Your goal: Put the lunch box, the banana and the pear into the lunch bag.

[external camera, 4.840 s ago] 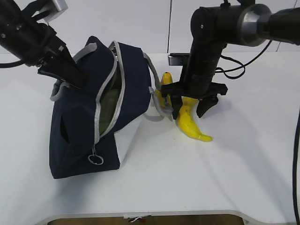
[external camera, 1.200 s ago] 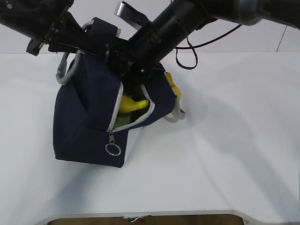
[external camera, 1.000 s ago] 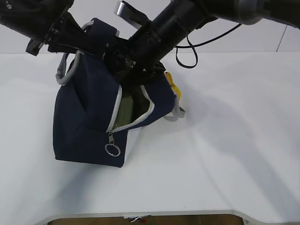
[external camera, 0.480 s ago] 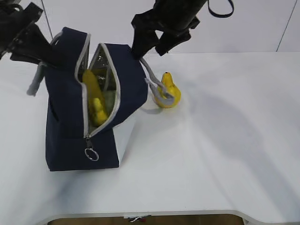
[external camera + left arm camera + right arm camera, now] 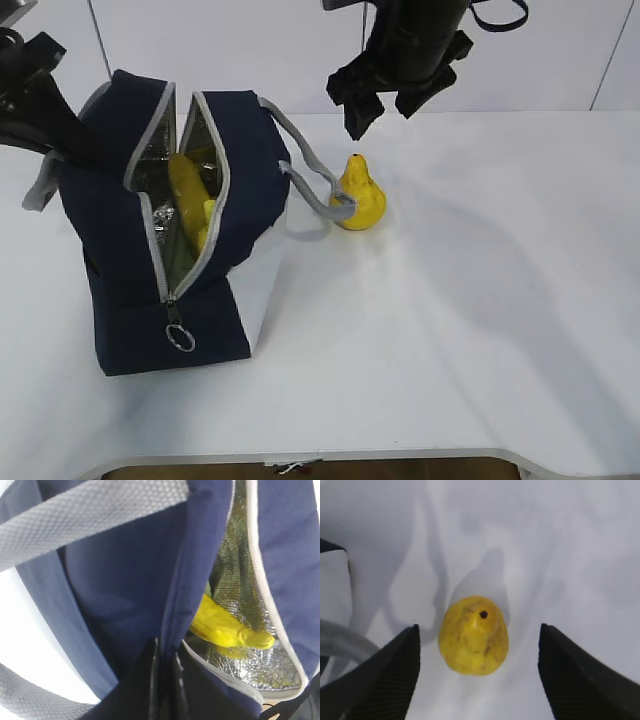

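The navy lunch bag (image 5: 240, 170) stands at the left with its zipper open and its silver lining (image 5: 240, 565) showing. The yellow banana (image 5: 188, 188) lies inside it (image 5: 225, 629). My left gripper (image 5: 165, 667) is shut on the bag's left top edge (image 5: 72, 150). The small yellow pear (image 5: 359, 198) stands upright on the table just right of the bag, a little clear of its grey handle (image 5: 310, 175). My right gripper (image 5: 383, 112) hangs open above the pear (image 5: 473, 635), its fingers (image 5: 385, 680) wide on either side and clear of it. The lunch box is hidden.
The white table (image 5: 480, 300) stretches to the right and front of the pear. The bag's ring pull (image 5: 180, 338) hangs at its front corner. A grey handle loop (image 5: 340, 641) lies just left of the pear. A wall stands behind the table.
My right gripper let the banana go inside the bag, drew out and moved right to hang above the pear. The bag swung from tilted to upright and shifted left.
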